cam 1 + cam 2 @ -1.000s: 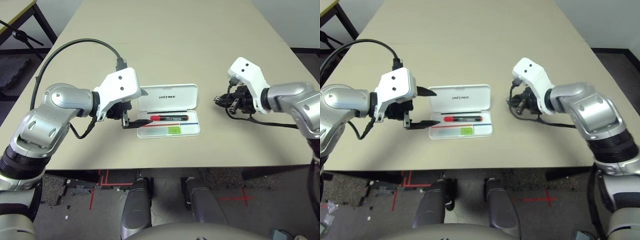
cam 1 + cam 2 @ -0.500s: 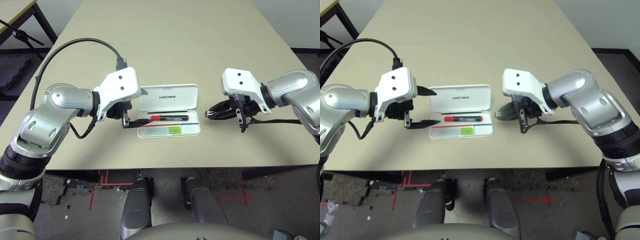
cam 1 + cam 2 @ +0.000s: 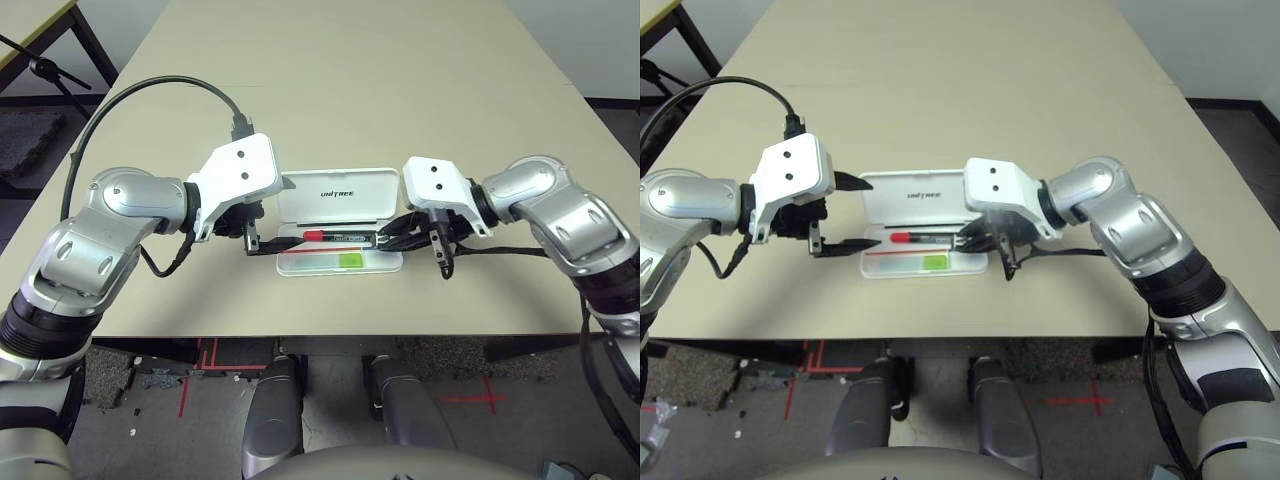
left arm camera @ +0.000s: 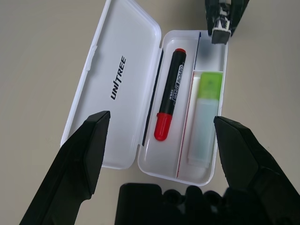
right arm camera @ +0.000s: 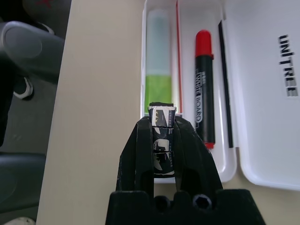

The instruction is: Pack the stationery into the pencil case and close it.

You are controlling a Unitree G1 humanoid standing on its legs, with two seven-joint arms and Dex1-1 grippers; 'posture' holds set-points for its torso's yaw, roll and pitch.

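The pencil case (image 3: 340, 190) lies open mid-table, its lid flat on the far side with "UNITREE" showing. Its tray (image 4: 206, 176) holds a red marker (image 4: 171, 96) with a black body and, in the near compartment, a translucent stick (image 4: 199, 136) with a lime-green cap. My right gripper (image 3: 385, 235) hovers at the tray's right end, shut on a small black-and-white eraser. At the case's left end my left gripper (image 3: 855, 213) stands open, one finger toward the lid, the other toward the tray, holding nothing.
The table's front edge (image 3: 330, 335) runs close below the case, with floor beyond it. A black cable (image 3: 160, 90) loops over my left arm. Another table's leg (image 3: 85, 40) stands at the far left.
My right arm has swung in from the right side of the table to the case's right end, still shut on the eraser. The left arm and the case have not moved.
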